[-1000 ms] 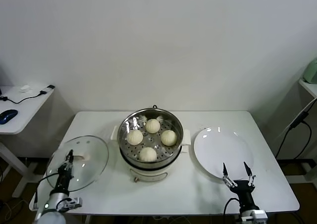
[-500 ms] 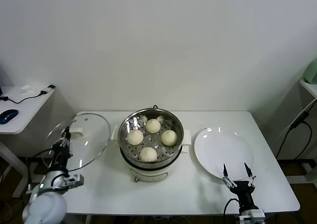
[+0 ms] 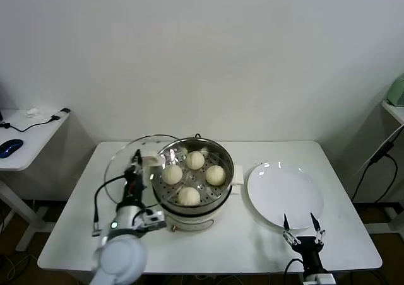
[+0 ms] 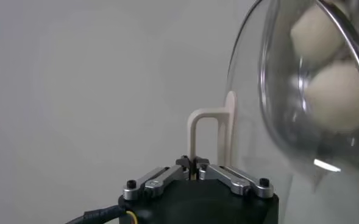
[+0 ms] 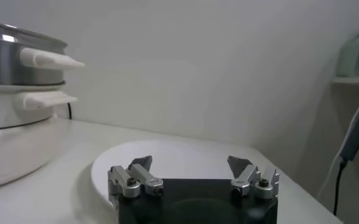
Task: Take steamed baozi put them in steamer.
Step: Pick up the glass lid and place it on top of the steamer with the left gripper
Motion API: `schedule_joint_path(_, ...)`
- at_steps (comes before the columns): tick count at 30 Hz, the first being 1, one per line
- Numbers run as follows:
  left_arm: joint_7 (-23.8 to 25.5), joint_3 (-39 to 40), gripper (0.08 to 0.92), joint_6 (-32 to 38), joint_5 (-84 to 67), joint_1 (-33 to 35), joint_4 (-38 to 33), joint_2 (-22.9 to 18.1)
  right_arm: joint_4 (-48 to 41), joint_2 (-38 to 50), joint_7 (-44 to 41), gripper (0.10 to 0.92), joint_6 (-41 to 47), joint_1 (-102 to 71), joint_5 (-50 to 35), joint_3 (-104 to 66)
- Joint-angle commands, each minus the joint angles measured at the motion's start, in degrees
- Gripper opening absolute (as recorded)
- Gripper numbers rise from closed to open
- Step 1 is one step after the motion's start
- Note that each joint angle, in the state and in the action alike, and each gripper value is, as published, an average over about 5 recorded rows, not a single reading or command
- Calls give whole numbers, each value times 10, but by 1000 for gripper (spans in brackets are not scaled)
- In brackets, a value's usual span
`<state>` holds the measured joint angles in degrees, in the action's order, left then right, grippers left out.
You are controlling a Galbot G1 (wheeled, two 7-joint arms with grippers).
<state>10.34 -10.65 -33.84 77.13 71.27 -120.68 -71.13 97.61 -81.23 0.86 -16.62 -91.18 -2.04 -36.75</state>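
Glass lid (image 3: 136, 165), pinched at its handle by the left gripper (image 3: 134, 171), has travelled right to the steamer (image 3: 192, 171); four baozi (image 3: 172, 174) already inside, covering comes next. Right gripper (image 3: 303, 229) waits, spread.

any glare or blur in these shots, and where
Head view: bright reflections on the steamer rim and the white plate. Left wrist view: the glass lid sits close and soft, smearing the steamed baozi seen through it. Right wrist view: background shelf blurred.

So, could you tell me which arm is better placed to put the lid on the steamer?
Left. The left gripper is shut on the lid handle beside the steamer; the right gripper waits open by the plate.
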Motion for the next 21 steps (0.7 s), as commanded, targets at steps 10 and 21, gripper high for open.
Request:
schedule_joint_path(10, 53, 184, 134, -66, 154, -81, 68, -140, -25, 7, 15, 823, -44, -8, -26, -6)
schedule_joint_path(21, 38, 178, 134, -69, 162, -102, 149, -162, -34, 6, 26, 823, -55, -4, -25, -8)
